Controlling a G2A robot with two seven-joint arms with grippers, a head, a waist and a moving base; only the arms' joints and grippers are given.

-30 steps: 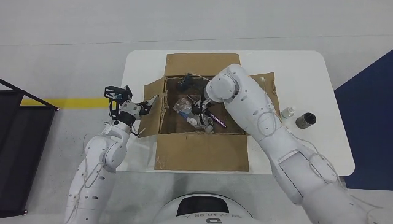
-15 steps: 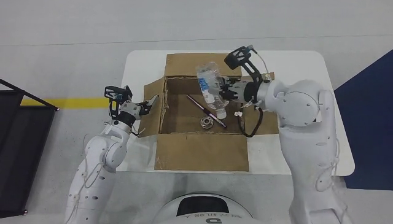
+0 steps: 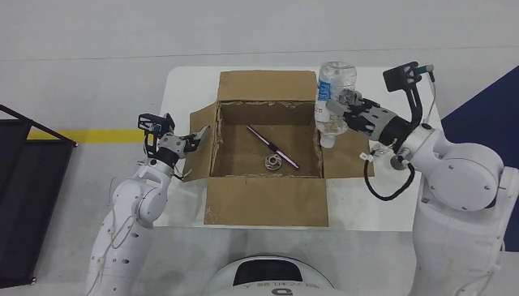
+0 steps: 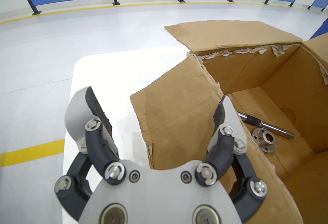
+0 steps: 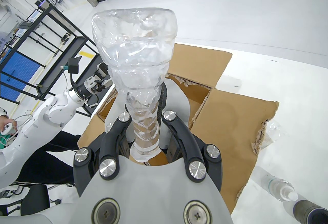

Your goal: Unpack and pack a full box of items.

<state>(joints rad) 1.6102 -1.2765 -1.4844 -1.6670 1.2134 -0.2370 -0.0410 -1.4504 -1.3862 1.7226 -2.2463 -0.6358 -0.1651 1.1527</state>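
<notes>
Two arms work at a white table (image 3: 190, 85) bearing an open cardboard box (image 3: 268, 203). The right gripper (image 5: 147, 109) is clamped on the crushed waist of a clear plastic bottle (image 3: 334, 85). The bottle is held in the air over the box's right flap (image 3: 340, 162), just outside the right wall. In the top view its long axis runs roughly front to back, with the wide base toward the table's far edge and the narrow end toward the robot. The left gripper (image 4: 156, 99), fingers apart, straddles the left flap (image 4: 176, 112) without gripping it. On the box floor lie a metal rod (image 3: 273, 148) and a flanged metal hub (image 3: 274, 163), near each other.
</notes>
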